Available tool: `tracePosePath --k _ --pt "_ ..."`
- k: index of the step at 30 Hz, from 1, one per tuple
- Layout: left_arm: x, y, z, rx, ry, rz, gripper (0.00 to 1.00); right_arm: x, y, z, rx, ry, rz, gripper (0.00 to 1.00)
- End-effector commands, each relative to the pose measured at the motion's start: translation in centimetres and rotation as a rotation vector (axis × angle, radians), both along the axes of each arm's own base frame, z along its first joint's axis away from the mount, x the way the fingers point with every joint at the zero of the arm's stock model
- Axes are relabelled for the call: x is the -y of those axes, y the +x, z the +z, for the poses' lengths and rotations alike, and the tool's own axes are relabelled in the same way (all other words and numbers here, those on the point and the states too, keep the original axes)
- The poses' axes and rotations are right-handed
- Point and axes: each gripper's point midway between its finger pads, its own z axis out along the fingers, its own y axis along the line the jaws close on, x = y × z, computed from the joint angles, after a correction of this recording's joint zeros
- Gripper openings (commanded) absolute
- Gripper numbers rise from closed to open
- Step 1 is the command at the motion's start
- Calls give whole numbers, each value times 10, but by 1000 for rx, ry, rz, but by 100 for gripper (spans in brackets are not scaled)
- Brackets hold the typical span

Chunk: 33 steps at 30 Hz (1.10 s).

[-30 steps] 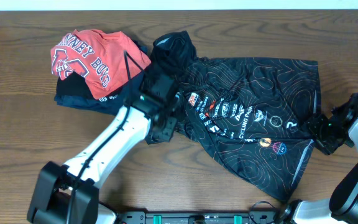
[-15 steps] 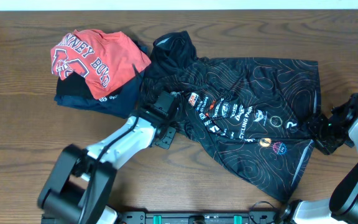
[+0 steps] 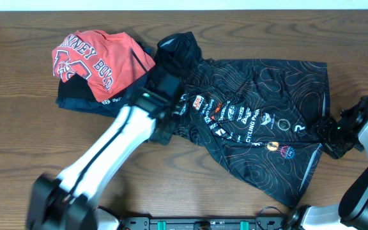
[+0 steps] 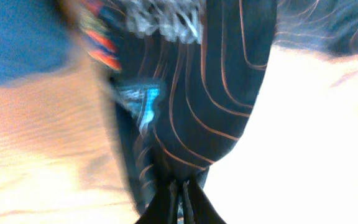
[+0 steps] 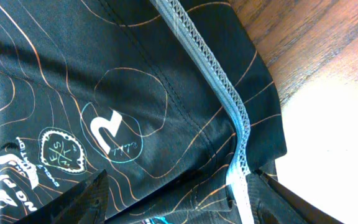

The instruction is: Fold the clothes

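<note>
A: OK, black jersey (image 3: 260,121) lies spread across the table (image 3: 18,140), collar end bunched beside the red tee (image 3: 98,57).
B: L gripper (image 4: 182,199) just snapped closed, pinching a fold at the jersey's left edge.
A: R gripper (image 5: 185,208)?
B: No change. Jaws spread astride the right hem, not clamped. Fold prob starts once R grabs.

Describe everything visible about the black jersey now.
The black jersey is thin, synthetic-looking fabric with orange contour lines, white lettering and a row of small logos. It lies rumpled but spread on the wooden table, one end bunched beside the red T-shirt. The left gripper pinches a fold of it; the open right gripper straddles its grey-stitched hem.
</note>
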Motion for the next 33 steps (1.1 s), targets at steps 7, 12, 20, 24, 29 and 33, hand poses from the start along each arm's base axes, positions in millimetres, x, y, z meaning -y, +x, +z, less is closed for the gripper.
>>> tracePosePath --k 7,12,20,24,29,33 --pt "-36 61 67 401 71 130 6 2 1 3 15 1 -13 70" --pt "-59 89 71 481 119 210 6 2 1 3 14 1 -13 70" --pt "-139 94 79 550 293 507 6 2 1 3 14 1 -13 70" --pt "-159 90 75 534 285 599 6 2 1 3 14 1 -13 70" --pt "-149 90 64 479 174 599 6 2 1 3 14 1 -13 70" --pt "-124 89 58 423 49 530 6 -3 1 3 10 13 -2 71"
